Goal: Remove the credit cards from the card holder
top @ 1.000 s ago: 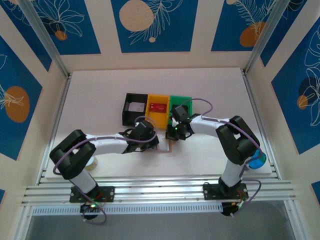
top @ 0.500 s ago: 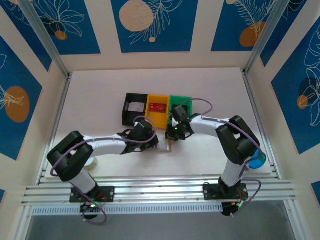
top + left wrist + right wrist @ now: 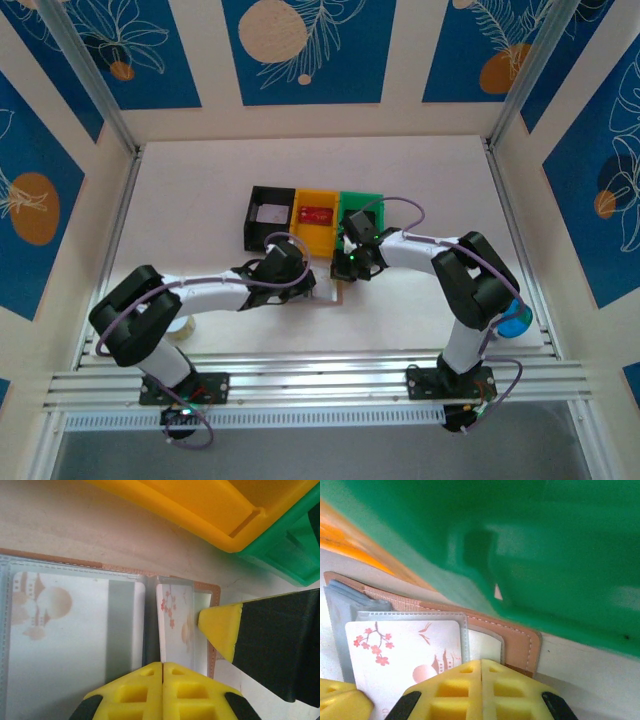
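Right, card holder (image 3: 336, 296) lies open on the table (image 3: 200, 180), just at 6 o'clock of the yellow bin (image 3: 315, 232) and green bin (image 3: 360, 205); left gripper (image 3: 162, 666) is over its 9 o'clock side, right gripper (image 3: 481, 664) at its 1 o'clock; left has fingers pressed fully together over the clear pockets, right is nearly shut, most likely pinching the holder; can't tell whether left pinches anything; blossom-print card (image 3: 405, 655) sits in the pocket by the right gripper's tips.
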`<state>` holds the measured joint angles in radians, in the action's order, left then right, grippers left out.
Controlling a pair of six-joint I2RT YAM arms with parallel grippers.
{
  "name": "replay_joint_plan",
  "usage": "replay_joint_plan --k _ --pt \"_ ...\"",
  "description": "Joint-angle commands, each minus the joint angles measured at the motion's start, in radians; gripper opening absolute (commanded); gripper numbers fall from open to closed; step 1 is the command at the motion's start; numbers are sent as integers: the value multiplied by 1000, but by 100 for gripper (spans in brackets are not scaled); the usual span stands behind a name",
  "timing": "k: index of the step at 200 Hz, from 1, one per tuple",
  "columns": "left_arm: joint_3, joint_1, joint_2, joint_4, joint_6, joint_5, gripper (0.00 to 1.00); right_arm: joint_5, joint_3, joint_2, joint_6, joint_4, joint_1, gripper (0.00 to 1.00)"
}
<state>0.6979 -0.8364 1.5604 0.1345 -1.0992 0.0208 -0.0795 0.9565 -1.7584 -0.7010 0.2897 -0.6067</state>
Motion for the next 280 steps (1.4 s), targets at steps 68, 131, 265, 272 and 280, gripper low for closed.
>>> replay_joint_plan --k 68,131,265,272,280 --pt "-18 -10 -13 33 -3 10 0 -95 -102 128 33 -165 -30 0" --pt "-14 -12 6 41 -7 31 0 -112 -112 140 45 -224 -77 0" --pt "-28 -13 -51 34 9 8 0 -36 -31 11 6 -86 -61 0" --pt "-28 -12 -55 34 9 7 0 -36 -27 4 3 -78 -58 0" --pt "-29 -12 -57 33 9 7 0 -34 -24 -2 0 -72 -56 0"
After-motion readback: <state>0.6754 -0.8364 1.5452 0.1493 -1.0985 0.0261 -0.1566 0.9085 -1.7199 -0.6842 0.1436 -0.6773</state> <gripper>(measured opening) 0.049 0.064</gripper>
